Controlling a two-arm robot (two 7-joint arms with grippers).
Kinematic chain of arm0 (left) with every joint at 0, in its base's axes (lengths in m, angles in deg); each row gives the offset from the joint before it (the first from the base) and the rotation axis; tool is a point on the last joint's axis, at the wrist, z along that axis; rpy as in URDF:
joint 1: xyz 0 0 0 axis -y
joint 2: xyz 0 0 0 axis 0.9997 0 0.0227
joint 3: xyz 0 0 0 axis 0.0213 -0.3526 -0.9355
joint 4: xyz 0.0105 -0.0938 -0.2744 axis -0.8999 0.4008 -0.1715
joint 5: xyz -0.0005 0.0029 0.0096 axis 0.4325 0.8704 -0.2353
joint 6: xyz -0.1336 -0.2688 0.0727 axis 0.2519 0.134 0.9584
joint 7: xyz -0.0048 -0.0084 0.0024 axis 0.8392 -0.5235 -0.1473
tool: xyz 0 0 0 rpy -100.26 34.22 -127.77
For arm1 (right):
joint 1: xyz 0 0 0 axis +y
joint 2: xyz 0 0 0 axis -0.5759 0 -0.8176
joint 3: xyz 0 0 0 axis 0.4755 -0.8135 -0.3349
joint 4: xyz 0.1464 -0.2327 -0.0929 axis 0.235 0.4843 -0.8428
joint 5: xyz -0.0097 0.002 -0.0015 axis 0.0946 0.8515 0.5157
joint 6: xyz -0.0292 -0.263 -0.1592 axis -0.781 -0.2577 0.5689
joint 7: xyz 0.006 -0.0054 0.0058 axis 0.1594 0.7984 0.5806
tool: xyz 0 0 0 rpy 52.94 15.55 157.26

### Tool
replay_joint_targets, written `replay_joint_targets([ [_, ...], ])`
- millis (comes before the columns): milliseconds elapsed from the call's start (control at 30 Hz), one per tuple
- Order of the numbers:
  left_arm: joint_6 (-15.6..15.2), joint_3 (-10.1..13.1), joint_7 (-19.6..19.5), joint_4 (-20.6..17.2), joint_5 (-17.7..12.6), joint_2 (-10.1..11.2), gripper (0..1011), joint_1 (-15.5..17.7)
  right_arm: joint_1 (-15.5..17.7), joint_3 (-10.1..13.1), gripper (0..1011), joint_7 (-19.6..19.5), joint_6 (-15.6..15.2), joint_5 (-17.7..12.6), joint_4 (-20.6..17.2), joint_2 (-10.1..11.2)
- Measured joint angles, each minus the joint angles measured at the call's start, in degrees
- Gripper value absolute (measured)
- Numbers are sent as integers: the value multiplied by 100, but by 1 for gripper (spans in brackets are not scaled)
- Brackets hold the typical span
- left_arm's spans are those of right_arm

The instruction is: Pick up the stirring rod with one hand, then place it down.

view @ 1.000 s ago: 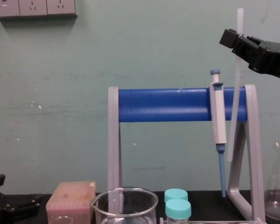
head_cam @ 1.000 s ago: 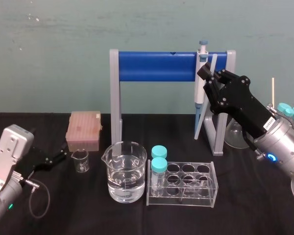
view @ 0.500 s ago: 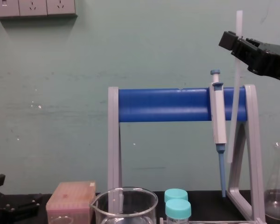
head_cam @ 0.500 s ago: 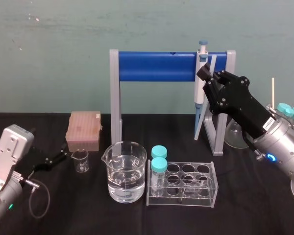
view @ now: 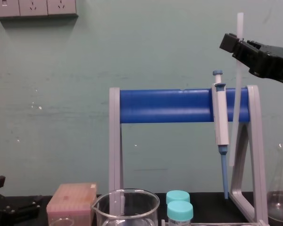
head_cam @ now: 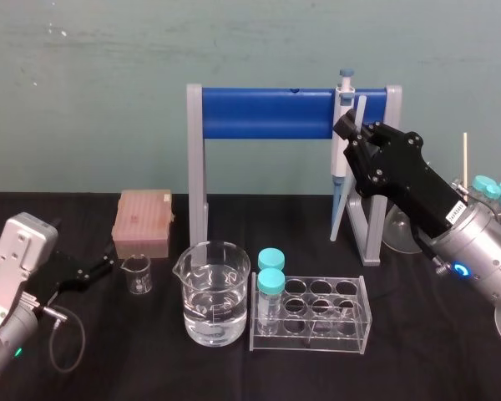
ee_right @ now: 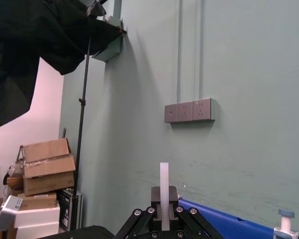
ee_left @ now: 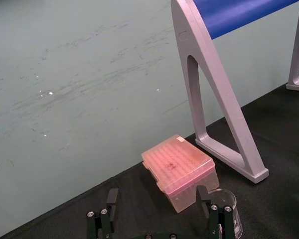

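Black cloth covers the table (head_cam: 451,351), and at its far side stands a grey rack (head_cam: 267,114) with a blue crossbar. The right gripper (view: 232,43) is raised above the rack's right end, its jaws pressed onto the stirring rod (view: 234,113) close to the rod's top. The rod hangs nearly upright and clear of the table, its lower part between the rack's right leg and the hanging pipette (view: 220,117). The left gripper (ee_left: 159,219) rests at the near left with its fingers spread, holding nothing.

The grip is high on a thin, smooth stick, so I judge that the long free end may swing or slide. A sideways move could knock the pipette or the leg. A careless descent could strike the beaker (head_cam: 213,292) or the tube holder (head_cam: 317,313) at the near side.
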Motion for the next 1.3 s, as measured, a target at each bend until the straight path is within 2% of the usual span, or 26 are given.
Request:
replay_joint_targets([
  [333, 0, 0, 0, 0, 0, 0, 1000, 0, 12, -67, 72, 62, -85, -15, 58, 39],
  [533, 0, 0, 0, 0, 0, 0, 1000, 0, 141, -196, 72, 159, -166, -5, 85, 134],
  [733, 0, 0, 0, 0, 0, 0, 1000, 0, 207, -292, 73, 157, -175, 112, 285, 170],
  [1300, 0, 0, 0, 0, 0, 0, 1000, 0, -15, -509, 72, 239, -171, 230, 946, -46],
])
